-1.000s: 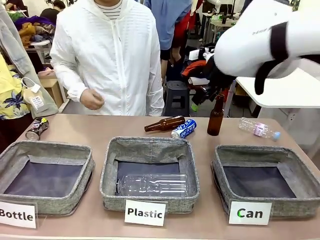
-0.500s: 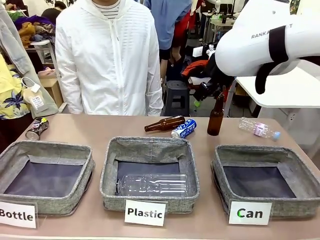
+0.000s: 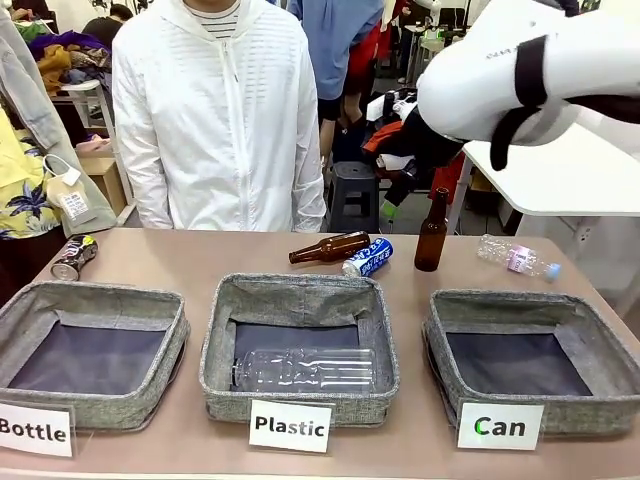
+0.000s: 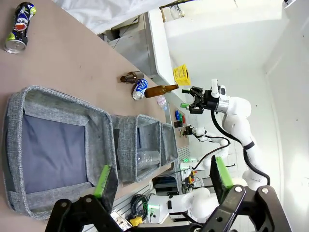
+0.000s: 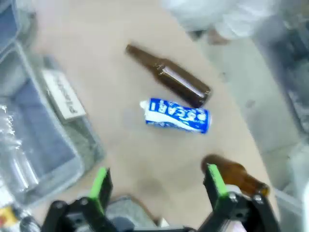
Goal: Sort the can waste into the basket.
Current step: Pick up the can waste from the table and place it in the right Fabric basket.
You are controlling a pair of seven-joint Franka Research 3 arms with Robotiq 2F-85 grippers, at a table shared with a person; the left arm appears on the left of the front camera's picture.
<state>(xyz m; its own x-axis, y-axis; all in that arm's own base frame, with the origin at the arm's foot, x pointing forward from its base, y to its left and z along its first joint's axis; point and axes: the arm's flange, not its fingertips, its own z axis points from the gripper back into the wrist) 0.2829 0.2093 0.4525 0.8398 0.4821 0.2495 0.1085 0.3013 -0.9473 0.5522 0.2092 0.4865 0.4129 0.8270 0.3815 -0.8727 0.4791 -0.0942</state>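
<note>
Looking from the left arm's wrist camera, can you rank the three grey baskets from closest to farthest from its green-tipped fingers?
1. Bottle basket, just beyond the left fingers, at the near end of the row.
2. Plastic basket, in the middle, with a clear bottle inside.
3. Can basket, at the far end.

3 baskets (Bottle basket (image 3: 95,293), Plastic basket (image 3: 298,292), Can basket (image 3: 520,300)), 2 cans (blue can (image 3: 368,258), crushed can (image 3: 73,257)), 2 brown btls (lying btl (image 3: 330,247), upright btl (image 3: 431,235)), 2 clear btls (binned btl (image 3: 305,368), loose btl (image 3: 515,257)).
</note>
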